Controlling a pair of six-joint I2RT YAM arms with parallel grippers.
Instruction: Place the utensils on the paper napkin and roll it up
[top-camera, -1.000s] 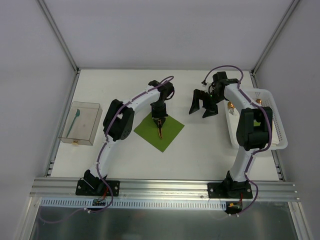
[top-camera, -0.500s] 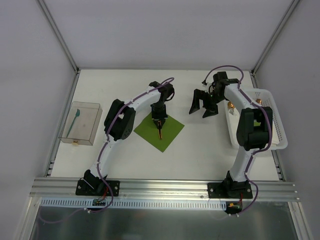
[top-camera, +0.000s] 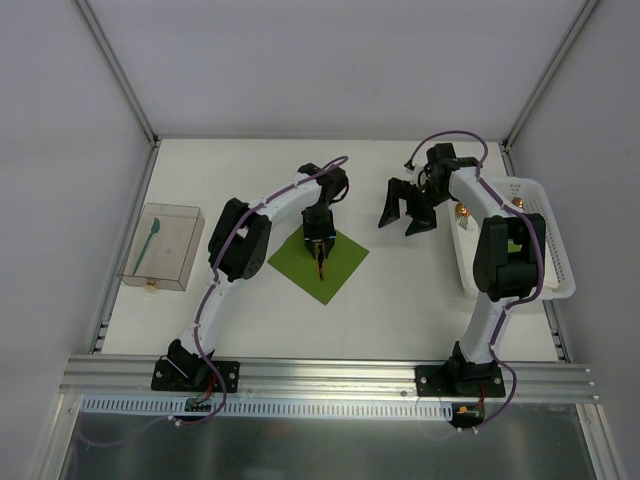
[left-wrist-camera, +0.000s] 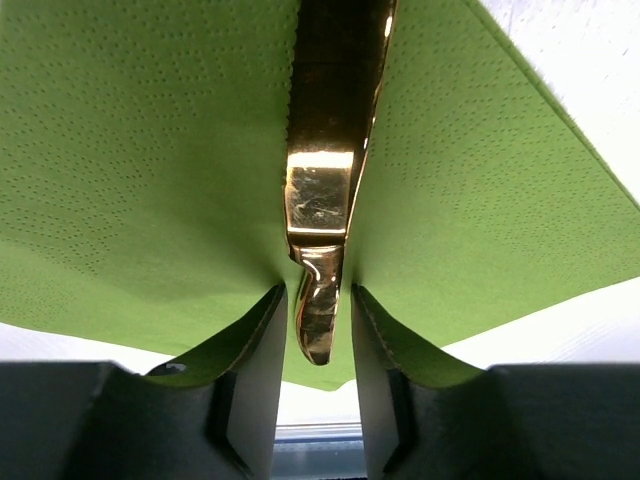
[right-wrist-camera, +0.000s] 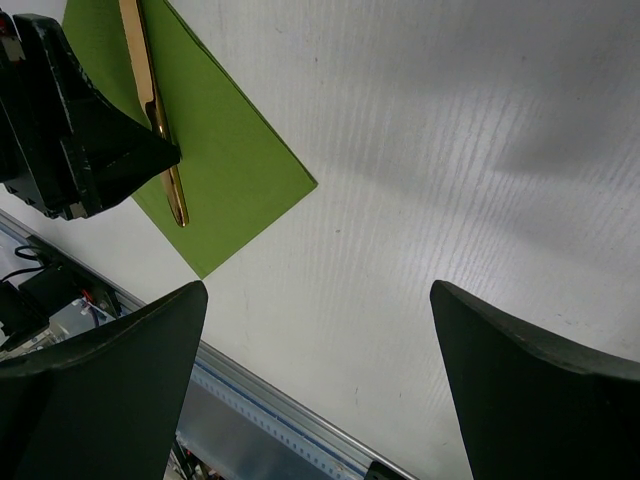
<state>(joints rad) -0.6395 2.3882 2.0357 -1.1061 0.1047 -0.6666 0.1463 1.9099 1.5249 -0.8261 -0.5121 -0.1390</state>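
The olive-green paper napkin (top-camera: 345, 262) lies flat on the table, one corner toward me. A copper-gold utensil (top-camera: 321, 263) lies along its middle; the left wrist view shows it close up (left-wrist-camera: 320, 190) on the napkin (left-wrist-camera: 150, 150). My left gripper (top-camera: 320, 240) is low over the napkin's far part. Its jaws (left-wrist-camera: 318, 290) straddle the utensil's handle tip with a thin gap on each side. My right gripper (top-camera: 405, 212) hangs wide open and empty above bare table. Its wrist view (right-wrist-camera: 320, 290) shows the napkin (right-wrist-camera: 230, 170) and utensil (right-wrist-camera: 150, 100). More utensils (top-camera: 462, 212) stick out of the basket.
A white basket (top-camera: 560, 290) stands along the right edge beside the right arm. A clear plastic box (top-camera: 165, 245) with a teal spoon (top-camera: 150, 240) sits at the left edge. The walls of the enclosure close in the back and sides.
My left gripper has slid a little toward me and lower over the napkin, with the utensil between its fingers. The right arm has not moved.
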